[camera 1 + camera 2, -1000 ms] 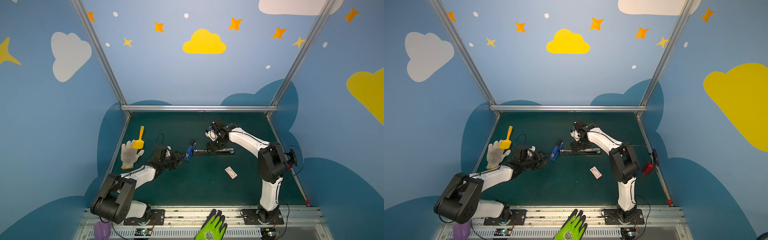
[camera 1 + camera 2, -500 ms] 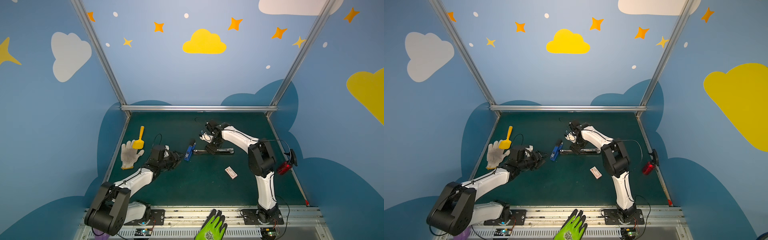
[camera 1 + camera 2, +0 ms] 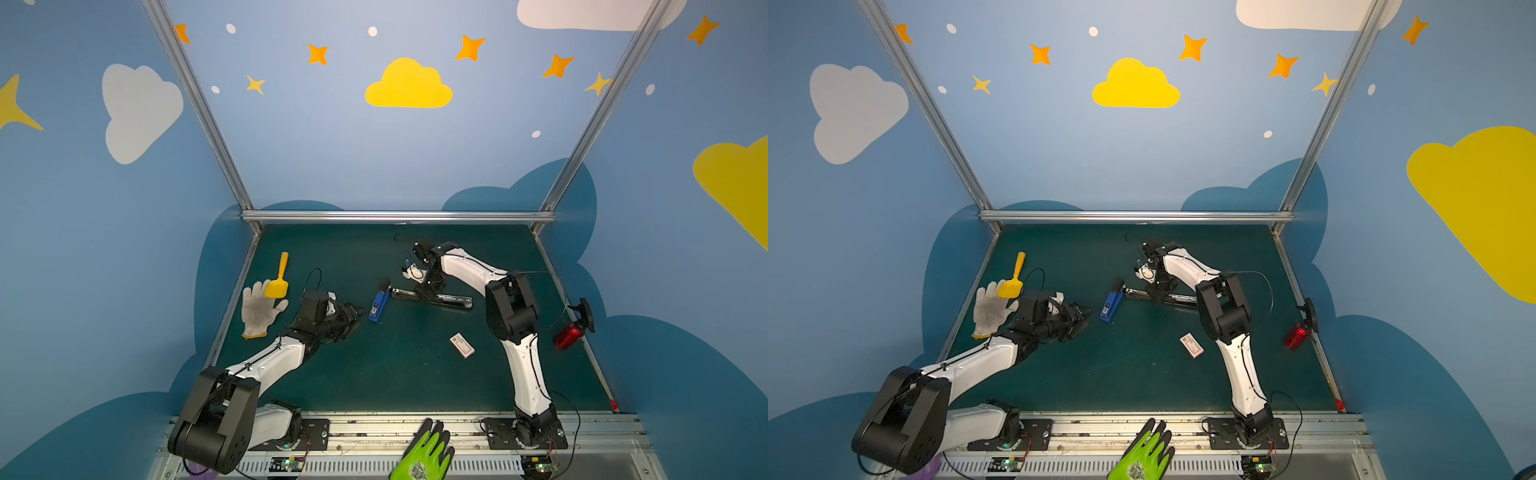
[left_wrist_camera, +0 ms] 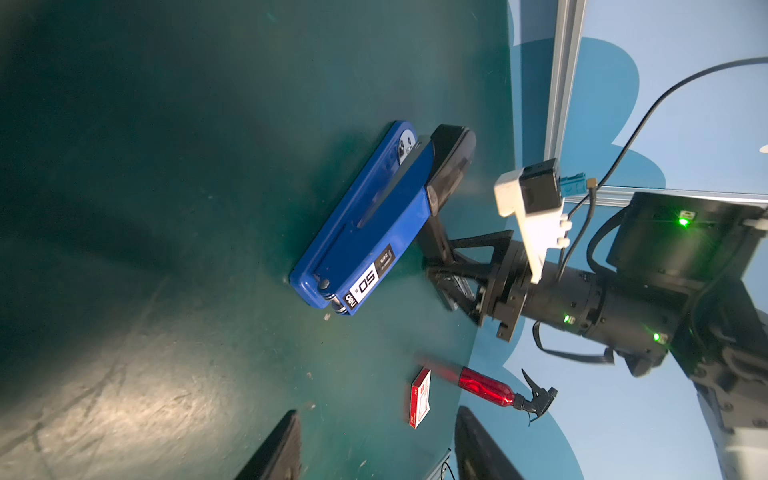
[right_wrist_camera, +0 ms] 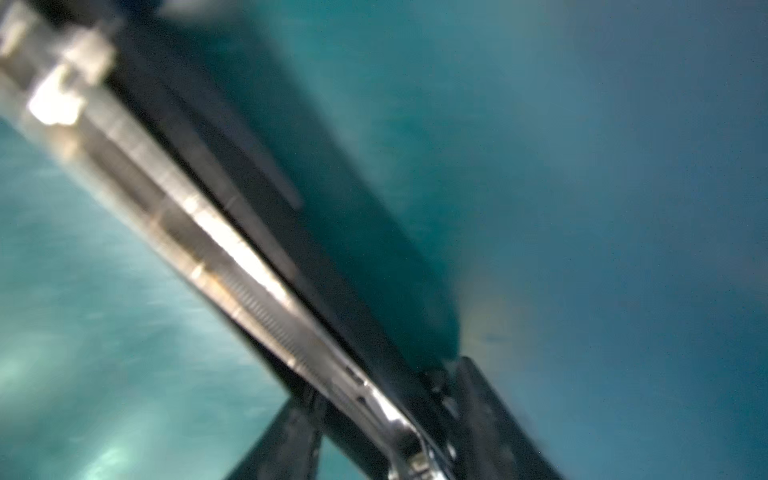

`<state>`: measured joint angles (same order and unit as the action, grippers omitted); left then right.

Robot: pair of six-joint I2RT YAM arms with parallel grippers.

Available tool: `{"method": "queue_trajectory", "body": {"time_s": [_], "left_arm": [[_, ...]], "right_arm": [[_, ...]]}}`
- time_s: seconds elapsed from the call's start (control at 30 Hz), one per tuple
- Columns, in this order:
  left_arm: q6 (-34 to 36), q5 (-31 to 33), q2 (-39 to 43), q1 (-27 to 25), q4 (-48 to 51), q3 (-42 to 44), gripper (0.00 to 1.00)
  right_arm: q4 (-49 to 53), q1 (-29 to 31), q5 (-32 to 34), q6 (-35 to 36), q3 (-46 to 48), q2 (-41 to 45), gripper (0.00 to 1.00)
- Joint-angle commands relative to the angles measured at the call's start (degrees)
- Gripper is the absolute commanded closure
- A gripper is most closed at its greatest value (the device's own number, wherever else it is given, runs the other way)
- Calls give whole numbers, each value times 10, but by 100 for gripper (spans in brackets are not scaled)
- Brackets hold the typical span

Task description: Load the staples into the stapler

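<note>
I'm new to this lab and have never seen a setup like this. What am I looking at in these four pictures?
Two white-and-black robot arms stand at the near edge of a green mat. Two pictures look down from overhead and are nearly alike. The other two come from a camera on each arm's wrist.

On the mat lies a blue stapler and, next to it, a long black one, swung wide open, with its metal staple rail stretched out flat. The right claw is down on that rail, but its wrist picture is too blurred to show whether it grips. The left claw is open near the blue stapler and holds nothing.

Also there: a white glove, a yellow scoop, a small white box with a red mark, a red spray bottle and a green glove.
</note>
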<state>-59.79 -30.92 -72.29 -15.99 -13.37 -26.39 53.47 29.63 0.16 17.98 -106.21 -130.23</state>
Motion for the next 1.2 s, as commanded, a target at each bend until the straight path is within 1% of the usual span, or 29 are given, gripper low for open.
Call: {"method": "queue_trajectory", "body": {"time_s": [0.0,0.1,0.23,0.33,0.4,0.43,0.53,0.6,0.7,0.73,0.77,0.83,0.93,1.0,1.07,1.17], "left_arm": [[13,4,3,3,8,5,42],[11,2,-5,4,5,2,41],[8,-2,-14,3,-3,-1,41],[9,-5,-19,3,-6,-2,41],[10,-7,-21,3,-6,-3,41],[11,-7,-22,3,-6,-3,41],[11,-8,-26,3,-8,-3,41],[10,-12,-30,3,-13,-4,41],[10,-16,-35,4,-18,-5,41],[9,-17,-36,3,-19,-5,41],[9,-18,-37,3,-20,-5,41],[9,-20,-35,3,-20,-5,41],[11,-19,-27,3,-14,-4,41],[15,-16,-19,3,-6,-5,41],[22,-14,-12,3,8,-10,41],[46,-1,-3,2,59,-35,41]], "right_arm": [[3,-33,16,-41,-33,-16,62],[17,-46,26,-72,-78,-39,73],[86,-57,25,-142,-191,-100,88],[139,-58,35,-209,-274,-148,89],[162,-59,34,-262,-307,-167,89],[168,-60,32,-284,-313,-169,89],[174,-63,-11,-379,-308,-167,87],[175,-60,-22,-421,-300,-162,87],[158,-51,-17,-467,-275,-145,84],[154,-48,-15,-478,-270,-140,82],[153,-46,-11,-487,-269,-137,78],[147,-39,-7,-490,-268,-131,65],[157,-38,3,-486,-274,-123,52],[157,-38,10,-481,-263,-102,49],[149,-39,20,-474,-238,-73,48],[112,-38,24,-462,-165,-2,47]]}}
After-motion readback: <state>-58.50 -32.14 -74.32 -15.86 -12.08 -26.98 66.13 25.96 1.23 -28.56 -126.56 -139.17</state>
